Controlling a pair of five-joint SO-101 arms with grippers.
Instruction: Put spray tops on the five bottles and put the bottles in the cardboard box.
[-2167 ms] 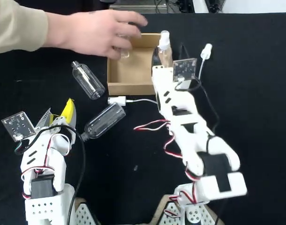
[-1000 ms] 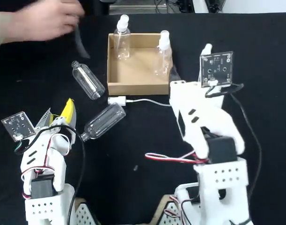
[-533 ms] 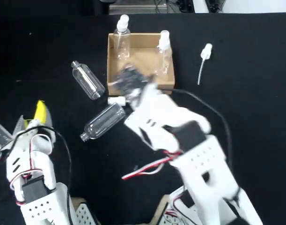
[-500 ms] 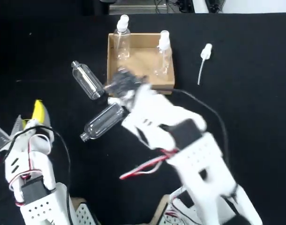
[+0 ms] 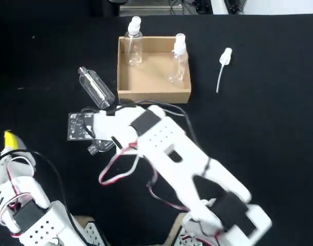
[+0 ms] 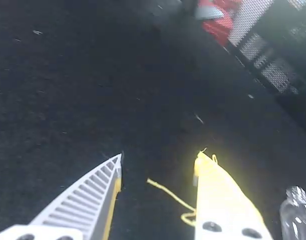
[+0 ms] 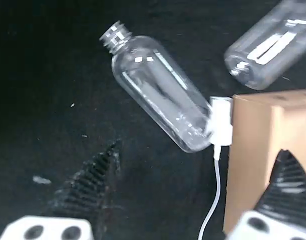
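Black table [image 5: 279, 128], uncapped bottle [image 7: 160, 107] lying just beyond widely spread right gripper [image 7: 200, 150]; left gripper [image 6: 159, 156] parted, empty

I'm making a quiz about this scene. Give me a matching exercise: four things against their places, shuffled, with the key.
1. capped bottle
2. capless bottle
3. loose spray top
4. left gripper

A. right of the cardboard box
B. standing inside the box
C. over the table, jaws open
D. lying left of the box

Pairs: 1-B; 2-D; 3-A; 4-C
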